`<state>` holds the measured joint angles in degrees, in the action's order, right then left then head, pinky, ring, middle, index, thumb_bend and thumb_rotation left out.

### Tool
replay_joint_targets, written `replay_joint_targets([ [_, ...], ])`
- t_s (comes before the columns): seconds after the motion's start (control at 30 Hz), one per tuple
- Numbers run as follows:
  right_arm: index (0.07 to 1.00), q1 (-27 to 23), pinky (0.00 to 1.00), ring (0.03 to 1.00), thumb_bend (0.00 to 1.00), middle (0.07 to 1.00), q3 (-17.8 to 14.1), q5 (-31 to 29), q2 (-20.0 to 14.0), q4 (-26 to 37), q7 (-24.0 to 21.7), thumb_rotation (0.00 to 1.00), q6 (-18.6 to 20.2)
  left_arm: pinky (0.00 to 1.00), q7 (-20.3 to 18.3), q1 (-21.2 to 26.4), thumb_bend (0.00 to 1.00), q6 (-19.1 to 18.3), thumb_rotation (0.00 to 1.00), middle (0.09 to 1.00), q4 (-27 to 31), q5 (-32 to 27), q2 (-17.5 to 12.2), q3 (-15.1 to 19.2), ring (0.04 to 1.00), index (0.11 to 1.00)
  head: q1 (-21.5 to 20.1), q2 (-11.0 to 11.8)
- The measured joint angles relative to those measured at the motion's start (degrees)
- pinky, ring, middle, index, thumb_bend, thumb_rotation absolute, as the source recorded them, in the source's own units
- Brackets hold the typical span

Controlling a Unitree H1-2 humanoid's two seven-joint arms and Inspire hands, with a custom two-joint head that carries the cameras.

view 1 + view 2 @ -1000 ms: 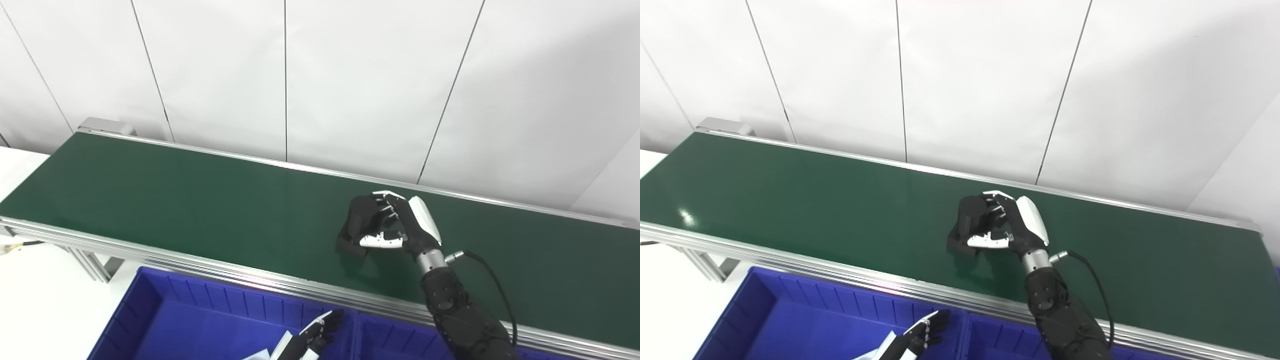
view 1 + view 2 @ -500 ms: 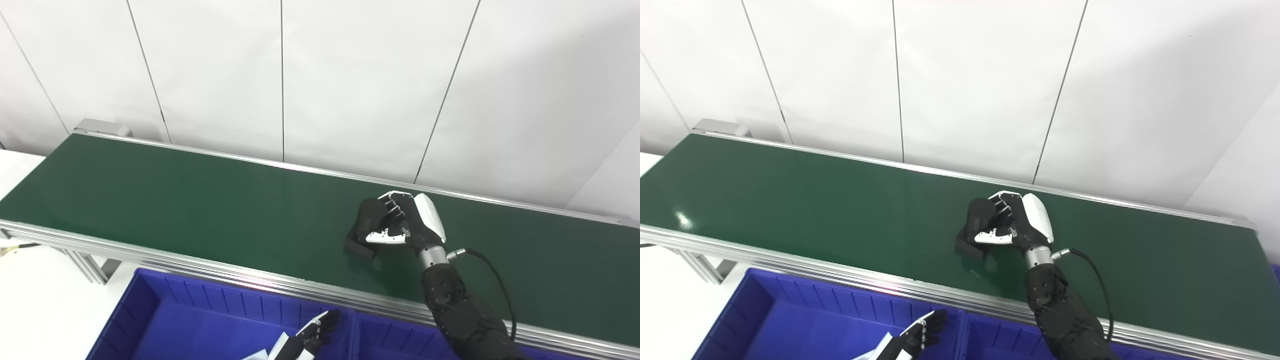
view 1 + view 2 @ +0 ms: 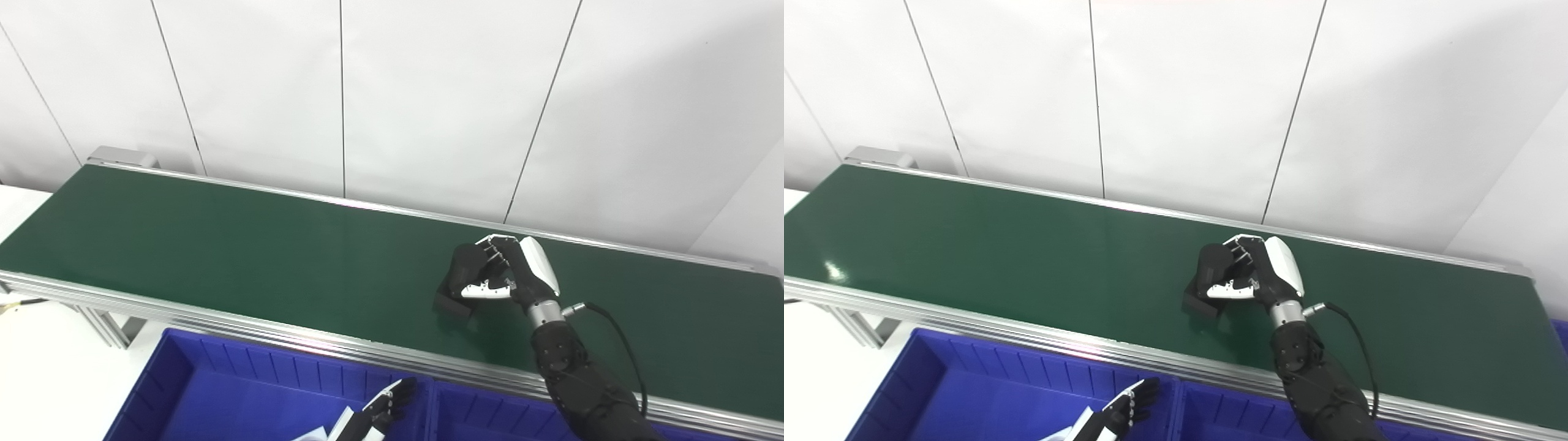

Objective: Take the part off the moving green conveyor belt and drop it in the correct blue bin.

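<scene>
At the near edge the left robot hand [image 3: 383, 411] is held over the blue bin [image 3: 202, 392] with fingers apart, empty. Right of it, on the green conveyor belt [image 3: 214, 245], the black part [image 3: 460, 282] is clasped by the right robot hand [image 3: 511, 278]; it is judged rigid, light and matte, best held across its upper block.

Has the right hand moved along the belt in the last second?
Yes. The right hand, shut on the black part, has shifted rightward along the belt, judged against the bin divider.
</scene>
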<state>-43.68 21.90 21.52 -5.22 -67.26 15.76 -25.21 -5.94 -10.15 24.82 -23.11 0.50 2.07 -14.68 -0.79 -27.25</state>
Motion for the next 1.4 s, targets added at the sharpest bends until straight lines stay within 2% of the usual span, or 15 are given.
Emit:
replay_joint_targets([
  [0.1, 0.509, 2.46, 0.42, 0.43, 0.52, 0.485, 0.08, 0.26, -0.88, 5.53, -2.08, 0.0, 0.16, 0.93, 0.03, -0.08, 0.79, 0.0, 0.99, 0.925, 0.01, 0.01, 0.3, -0.02, 0.934, 0.908, -0.35, -0.62],
  [0.33, 0.515, 12.24, 0.4, 0.424, 0.52, 0.472, -2.12, -0.64, -4.74, 28.06, -10.75, 0.0, 0.94, 0.95, 0.22, -0.3, 0.8, 0.0, 1.0, 0.935, 0.47, 0.07, 0.83, -0.05, 0.946, 0.923, -2.81, -1.85],
  [0.47, 0.518, 17.32, 0.39, 0.419, 0.52, 0.474, -6.1, -2.51, -7.53, 38.38, -13.07, 0.0, 2.55, 0.97, 0.12, -0.44, 0.83, 0.0, 1.0, 0.947, 0.52, 0.02, 0.73, 0.32, 0.958, 0.943, -7.74, -2.02],
  [0.5, 0.511, 18.67, 0.4, 0.427, 0.52, 0.485, -6.91, -2.77, -7.94, 40.35, -13.34, 0.0, 3.05, 0.99, 0.02, -0.44, 0.82, 0.0, 1.0, 0.954, 0.52, -0.01, 0.68, 0.44, 0.966, 0.955, -10.87, -2.72],
  [0.53, 0.509, 20.09, 0.4, 0.427, 0.52, 0.49, -7.41, -2.87, -8.31, 42.31, -13.69, 0.0, 3.96, 0.99, -0.19, -0.43, 0.82, 0.0, 1.0, 0.958, 0.52, -0.06, 0.65, 0.65, 0.972, 0.962, -10.9, -2.73],
  [0.6, 0.508, 22.75, 0.4, 0.428, 0.52, 0.493, -8.39, -2.89, -8.75, 46.08, -14.55, 0.0, 5.33, 1.0, -1.62, -0.43, 0.82, 0.0, 1.0, 0.97, 0.56, -0.99, 0.59, 1.34, 0.991, 0.981, -15.45, -4.04],
  [0.73, 0.522, 25.86, 0.37, 0.415, 0.52, 0.484, -9.51, -2.3, -8.66, 50.5, -14.99, 0.0, 8.38, 1.0, -4.15, -0.55, 0.85, 0.0, 1.0, 0.98, 2.27, -2.5, 0.59, 3.65, 0.998, 0.996, -18.1, -5.01],
  [0.8, 0.525, 26.75, 0.36, 0.41, 0.52, 0.485, -10.45, -1.89, -8.7, 52.57, -15.05, 0.0, 9.84, 1.0, -4.67, -0.66, 0.87, 0.0, 1.0, 0.976, 3.48, -2.63, 0.55, 4.49, 0.994, 0.992, -20.57, -6.68],
  [0.87, 0.526, 27.66, 0.35, 0.406, 0.52, 0.486, -11.09, -1.79, -8.82, 54.9, -15.12, 0.0, 10.62, 1.0, -5.38, -1.13, 0.89, 0.05, 1.0, 0.968, 4.71, -3.11, 0.47, 5.27, 0.986, 0.986, -23.02, -9.92],
  [0.93, 0.526, 28.87, 0.34, 0.402, 0.51, 0.485, -11.83, -1.8, -8.96, 57.77, -15.76, 0.0, 11.85, 0.99, -5.8, -1.62, 0.9, 0.04, 1.0, 0.954, 6.08, -3.4, 0.0, 5.98, 0.971, 0.976, -23.47, -11.5],
  [1.0, 0.527, 30.54, 0.34, 0.401, 0.52, 0.481, -12.42, -1.74, -9.23, 60.66, -16.41, 0.0, 13.4, 0.97, -6.79, -2.03, 0.9, 0.04, 1.0, 0.939, 7.4, -3.9, -0.88, 6.56, 0.954, 0.962, -23.47, -11.51],
  [1.13, 0.525, 35.11, 0.36, 0.408, 0.52, 0.478, -13.68, -1.39, -10.68, 67.42, -18.8, 0.0, 17.78, 0.93, -7.82, -2.56, 0.89, 0.07, 0.97, 0.918, 10.28, -6.37, -2.07, 7.39, 0.935, 0.94, -25.13, -15.9],
  [1.2, 0.523, 37.5, 0.36, 0.41, 0.52, 0.484, -14.6, -1.24, -11.24, 71.75, -20.07, 0.0, 21.18, 0.92, -7.89, -2.57, 0.89, 0.03, 0.96, 0.911, 11.4, -7.18, -2.21, 7.29, 0.929, 0.936, -25.14, -15.91],
  [1.23, 0.522, 38.6, 0.36, 0.411, 0.52, 0.487, -15.08, -1.29, -11.36, 73.32, -20.41, 0.0, 22.07, 0.91, -7.89, -2.58, 0.89, -0.05, 0.95, 0.909, 11.97, -7.56, -2.21, 7.19, 0.928, 0.935, -25.57, -17.04],
  [1.4, 0.511, 44.12, 0.38, 0.426, 0.52, 0.487, -16.49, -1.54, -12.51, 78.97, -22.32, 0.0, 23.8, 0.9, -7.89, -2.58, 0.89, -1.53, 0.94, 0.901, 15.51, -7.97, -2.23, 6.81, 0.918, 0.923, -25.49, -20.82],
])
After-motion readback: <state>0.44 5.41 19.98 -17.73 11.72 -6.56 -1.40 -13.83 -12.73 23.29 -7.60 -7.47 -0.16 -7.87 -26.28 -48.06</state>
